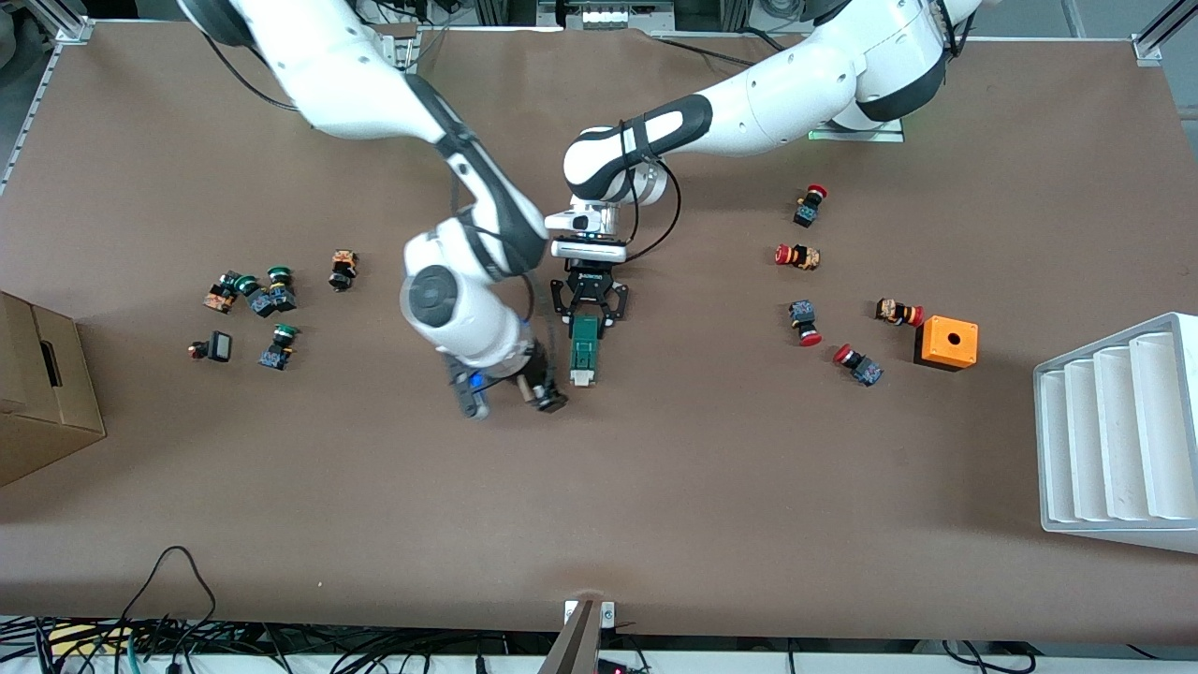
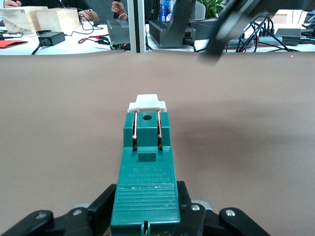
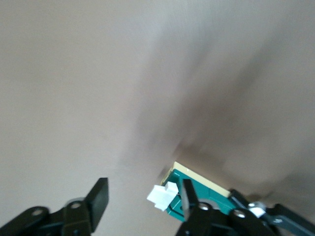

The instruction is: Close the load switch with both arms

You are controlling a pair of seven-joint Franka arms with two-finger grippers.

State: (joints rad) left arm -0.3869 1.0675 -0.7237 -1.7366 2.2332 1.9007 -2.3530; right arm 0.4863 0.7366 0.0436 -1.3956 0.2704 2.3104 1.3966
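While clamped at its dark end in the left claw (image 1: 587, 314), load switch (image 1: 584, 348) lay mid-bench, white slider (image 2: 147, 103) at the end nearer the front camera and apparently seated against the green body. Right claw (image 1: 510, 398) sat just beside that slider end, toward the right arm's end of the bench, fingers (image 3: 97, 199) spread apart and holding nothing. Closing judged done or nearly so, though hard to confirm; release by the left claw outstanding. Also noted: red-capped and green-capped push-buttons scattered toward either end, orange box (image 1: 946, 343), white rack (image 1: 1114, 431), cardboard box (image 1: 37, 393).
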